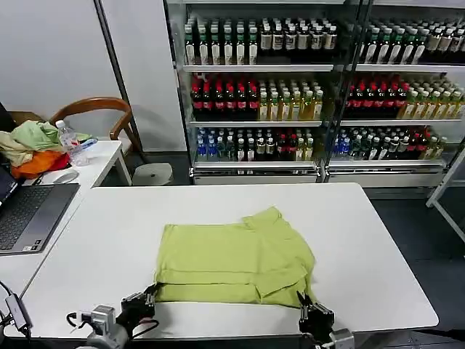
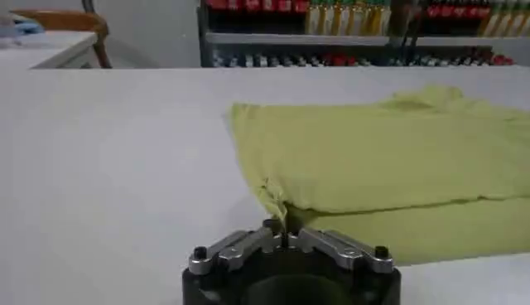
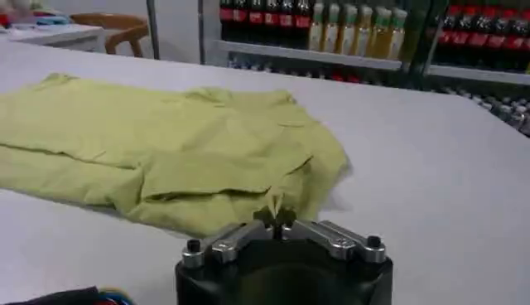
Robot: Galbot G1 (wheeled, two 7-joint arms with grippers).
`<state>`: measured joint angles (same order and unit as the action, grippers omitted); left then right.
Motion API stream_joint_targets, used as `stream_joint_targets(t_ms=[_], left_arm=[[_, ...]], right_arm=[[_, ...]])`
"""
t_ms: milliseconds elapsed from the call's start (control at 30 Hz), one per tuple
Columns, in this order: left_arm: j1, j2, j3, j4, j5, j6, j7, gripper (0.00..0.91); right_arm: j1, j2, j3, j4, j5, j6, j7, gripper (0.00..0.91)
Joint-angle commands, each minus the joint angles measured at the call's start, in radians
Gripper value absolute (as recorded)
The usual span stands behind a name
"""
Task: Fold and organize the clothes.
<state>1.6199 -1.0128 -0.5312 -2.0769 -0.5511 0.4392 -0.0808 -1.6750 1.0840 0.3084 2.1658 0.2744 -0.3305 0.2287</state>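
**Shirt at table's near edge, grippers at its corners**

The shirt (image 1: 234,262) lay on the table (image 1: 363,240), near its front edge. The left gripper (image 1: 150,292) sat at the shirt's near left corner, the right gripper (image 1: 305,299) at its near right. Shelves (image 1: 261,68) stood behind; a laptop (image 1: 29,214) lay left.

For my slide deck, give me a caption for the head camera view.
Both grippers, left and right, pinch the near hem of a partly folded lime-green T-shirt on the white table.

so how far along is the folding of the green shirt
Done: the lime-green T-shirt lies partly folded on the white table. In hand: the left hand and right hand each pinch a near corner. Left: finishing the folds and tidying.
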Motion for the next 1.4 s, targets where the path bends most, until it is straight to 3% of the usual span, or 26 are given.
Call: stream_joint_targets(t_ms=[33,267,333,367,400,433,600,733,900,1133,1300,1400], left_arm=[[0.135,0.003,-0.079,-0.083,0.007,-0.004,0.023,0.040],[0.142,-0.004,-0.071,-0.082,0.036,0.010,0.005,0.040],[0.155,0.012,-0.072,-0.091,0.037,0.021,-0.022,0.101],[0.169,0.024,-0.080,-0.098,0.041,0.031,-0.017,0.907],[0.173,0.026,-0.085,-0.103,0.042,0.047,-0.007,0.907],[0.176,0.028,-0.086,-0.107,0.042,0.045,-0.004,0.907],[0.150,0.027,-0.096,-0.140,0.044,0.016,-0.002,0.907],[0.129,0.056,-0.183,-0.210,-0.068,0.020,-0.005,0.907],[0.021,0.098,-0.198,-0.166,-0.144,-0.014,0.000,0.907],[-0.203,0.128,-0.018,0.059,-0.139,-0.048,0.015,0.907],[-0.350,0.123,0.102,0.196,-0.142,-0.050,0.031,0.907],[-0.438,0.124,0.156,0.259,-0.148,-0.050,0.049,0.907]], right_arm=[[-0.069,-0.007,0.008,0.059,-0.020,0.011,0.002,0.000],[-0.095,-0.008,0.010,0.057,-0.028,0.016,0.009,0.000],[-0.102,-0.008,0.000,0.060,-0.031,0.009,0.020,0.010],[-0.102,-0.011,-0.003,0.058,-0.039,0.007,0.025,0.232],[-0.100,-0.012,-0.004,0.055,-0.050,0.007,0.027,0.836],[-0.099,-0.012,-0.001,0.053,-0.058,0.010,0.029,0.907],[-0.112,-0.023,0.046,0.097,-0.052,0.007,0.028,0.907],[-0.134,-0.051,0.149,0.190,-0.014,-0.005,0.006,0.907],[0.009,-0.071,0.201,0.158,0.079,-0.031,-0.004,0.907],[0.421,-0.056,0.019,-0.051,0.194,-0.124,0.016,0.907],[0.612,-0.016,-0.088,-0.217,0.216,-0.167,0.042,0.907],[0.751,0.006,-0.131,-0.316,0.307,-0.208,0.064,0.907]])
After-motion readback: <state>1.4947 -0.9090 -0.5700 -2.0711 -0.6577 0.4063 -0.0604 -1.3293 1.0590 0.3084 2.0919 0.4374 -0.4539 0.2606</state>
